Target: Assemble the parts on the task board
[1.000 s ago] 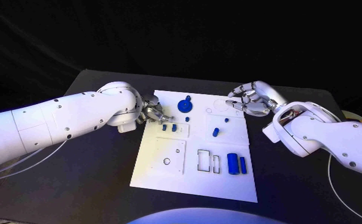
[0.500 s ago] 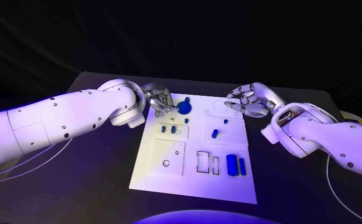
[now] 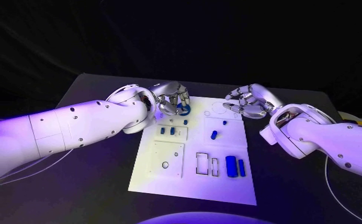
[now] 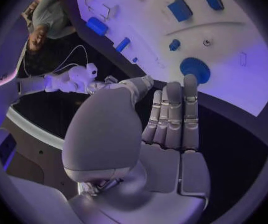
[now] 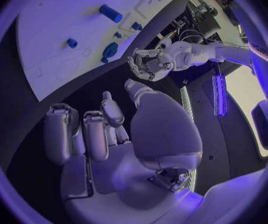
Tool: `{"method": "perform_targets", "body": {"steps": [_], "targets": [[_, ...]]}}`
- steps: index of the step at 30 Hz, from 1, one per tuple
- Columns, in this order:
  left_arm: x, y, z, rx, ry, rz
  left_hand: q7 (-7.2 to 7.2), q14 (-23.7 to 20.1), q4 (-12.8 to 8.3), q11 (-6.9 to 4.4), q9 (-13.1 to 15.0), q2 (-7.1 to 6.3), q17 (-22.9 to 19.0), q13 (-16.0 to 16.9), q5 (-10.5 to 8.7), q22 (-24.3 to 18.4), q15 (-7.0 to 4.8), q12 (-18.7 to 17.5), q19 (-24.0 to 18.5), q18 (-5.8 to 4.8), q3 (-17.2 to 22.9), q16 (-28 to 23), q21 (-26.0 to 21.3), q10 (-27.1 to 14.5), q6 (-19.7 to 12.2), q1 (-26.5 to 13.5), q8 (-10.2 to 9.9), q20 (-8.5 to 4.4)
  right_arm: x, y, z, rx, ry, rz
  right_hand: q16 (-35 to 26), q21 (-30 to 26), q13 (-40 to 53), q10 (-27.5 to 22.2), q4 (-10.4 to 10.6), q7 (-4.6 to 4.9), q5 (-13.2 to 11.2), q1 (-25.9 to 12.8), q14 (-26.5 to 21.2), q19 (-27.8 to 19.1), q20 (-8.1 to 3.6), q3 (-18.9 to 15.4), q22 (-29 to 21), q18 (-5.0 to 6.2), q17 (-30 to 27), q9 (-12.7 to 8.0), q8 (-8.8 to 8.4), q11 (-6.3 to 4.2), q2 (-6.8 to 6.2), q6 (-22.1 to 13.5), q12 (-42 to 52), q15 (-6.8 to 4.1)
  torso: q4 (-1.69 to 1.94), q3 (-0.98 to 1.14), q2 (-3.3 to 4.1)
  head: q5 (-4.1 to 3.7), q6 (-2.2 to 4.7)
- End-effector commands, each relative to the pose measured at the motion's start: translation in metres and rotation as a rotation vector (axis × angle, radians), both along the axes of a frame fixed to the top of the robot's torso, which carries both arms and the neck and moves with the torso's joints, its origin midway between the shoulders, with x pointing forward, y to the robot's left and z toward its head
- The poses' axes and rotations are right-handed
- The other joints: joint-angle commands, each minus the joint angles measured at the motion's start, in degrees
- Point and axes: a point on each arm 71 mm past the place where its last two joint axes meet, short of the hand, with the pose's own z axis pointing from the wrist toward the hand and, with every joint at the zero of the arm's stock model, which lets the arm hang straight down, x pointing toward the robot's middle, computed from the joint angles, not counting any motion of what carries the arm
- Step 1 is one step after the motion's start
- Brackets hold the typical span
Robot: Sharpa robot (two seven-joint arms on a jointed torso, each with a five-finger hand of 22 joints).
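Observation:
The white task board (image 3: 170, 174) lies mid-table. A round blue part (image 3: 184, 110) stands near its far left corner, and my left hand (image 3: 172, 100) hovers right over it, fingers stretched out and holding nothing. In the left wrist view the round part (image 4: 195, 69) sits just past the fingertips (image 4: 190, 82). Small blue pegs (image 3: 168, 129) and a tilted peg (image 3: 215, 133) lie mid-board. Two blue blocks (image 3: 235, 165) lie near the front right. My right hand (image 3: 245, 102) hangs at the board's far right corner, fingers loosely bent, holding nothing.
Empty rectangular slots (image 3: 205, 163) and round holes (image 3: 165, 164) mark the board's near half. Black table (image 3: 90, 182) surrounds the board on all sides. In the right wrist view my left hand (image 5: 147, 63) shows beyond the board (image 5: 53, 50).
My left hand has moved from the board's left edge to above the round blue part, and its fingers have straightened. The right hand has barely moved.

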Motion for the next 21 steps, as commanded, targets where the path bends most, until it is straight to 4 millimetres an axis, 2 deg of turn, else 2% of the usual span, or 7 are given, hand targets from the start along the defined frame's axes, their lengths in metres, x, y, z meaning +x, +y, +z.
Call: {"method": "perform_targets", "body": {"steps": [1,4,5,10,15,21], "targets": [[-0.005,-0.012,-0.003,0.11,-0.109,-0.135,0.01,0.56,-0.16,0.0,-0.75,-0.09,-0.1,-0.72,-0.24,0.28,0.03,-0.77,0.46,0.72,-0.74,0.84,0.55,0.8,0.74,0.31,-0.81,0.16,-0.001,0.002,0.0,0.003,-0.004,0.013,-0.43,-0.4,-0.3,-0.53,0.44,0.12,0.3,0.14,3.3,-0.52,0.05,0.07,7.38,0.47,3.83,0.08,0.2,0.01,0.27,-0.45,-0.54,-0.14,-0.05,-0.02,0.05,-0.02,0.08],[-0.005,-0.018,-0.01,0.159,-0.11,-0.161,0.12,1.01,-0.19,0.08,-1.38,-0.1,-0.11,-1.32,-0.27,0.6,0.11,-1.39,0.68,0.73,-1.67,1.97,0.99,1.05,1.21,0.06,-1.53,0.21,-0.001,0.002,0.0,0.004,-0.004,0.015,-0.43,-0.4,-0.3,-0.53,0.44,0.12,0.3,0.14,3.3,-0.52,0.05,0.07,7.38,0.47,3.83,0.08,0.2,0.01,0.27,-0.45,-0.54,-0.14,-0.03,0.0,0.07,-0.1,0.04],[-0.004,-0.019,-0.012,0.171,-0.109,-0.166,0.09,1.93,-0.14,0.06,-1.8,-0.08,1.02,-1.67,-0.27,0.93,0.13,-1.7,0.9,0.73,-2.26,3.64,1.44,1.33,1.53,-0.08,-1.98,0.23,-0.001,0.002,0.0,0.004,-0.005,0.015,-0.48,-0.54,-0.43,-0.64,0.45,0.12,0.32,0.17,3.27,-0.6,0.04,0.07,7.28,0.5,3.71,0.09,0.21,0.01,0.28,-0.47,-0.66,-0.14,-0.05,-0.01,0.07,-0.12,0.04],[-0.003,-0.023,-0.019,0.226,-0.093,-0.179,0.09,3.12,-0.07,0.11,-2.33,-0.09,2.65,-2.14,-0.25,1.41,0.16,-2.19,1.15,0.72,-3.14,5.96,2.1,1.27,1.73,-0.21,-2.62,0.28,-0.001,0.002,0.0,0.005,-0.005,0.016,-0.48,-0.54,-0.43,-0.64,0.45,0.12,0.32,0.17,3.27,-0.6,0.04,0.07,7.28,0.5,3.71,0.09,0.21,0.01,0.28,-0.47,-0.66,-0.14,-0.21,0.01,0.1,-0.11,-0.01],[-0.002,-0.025,-0.024,0.268,-0.074,-0.186,0.29,4.41,0.1,0.27,-3.01,0.11,4.81,-2.69,-0.19,2.1,0.32,-2.77,1.26,0.72,-4.31,8.89,2.99,0.99,1.85,-0.02,-3.51,0.42,-0.001,0.002,0.0,0.005,-0.006,0.015,-0.58,-0.72,-0.81,-0.99,0.49,0.12,0.36,0.22,3.21,-0.7,0.04,0.05,7.17,0.55,3.5,0.09,0.22,0.01,0.28,-0.5,-0.99,-0.14,-0.04,0.09,0.06,-0.32,-0.19],[-0.002,-0.027,-0.028,0.307,-0.042,-0.192,0.35,6.24,0.51,0.22,-3.52,0.32,7.82,-2.96,-0.16,3.19,0.3,-2.7,1.52,0.72,-4.47,12.37,4.36,2.14,3.11,0.36,-4.01,0.42,-0.001,0.002,0.0,0.006,-0.006,0.015,-0.78,-1.18,-1.25,-1.38,0.57,0.14,0.39,0.29,3.09,-0.97,0.04,-0.01,6.88,0.66,3.09,0.09,0.24,0.02,0.26,-0.56,-1.37,-0.14,0.01,0.03,0.05,-0.39,-0.35]]}}
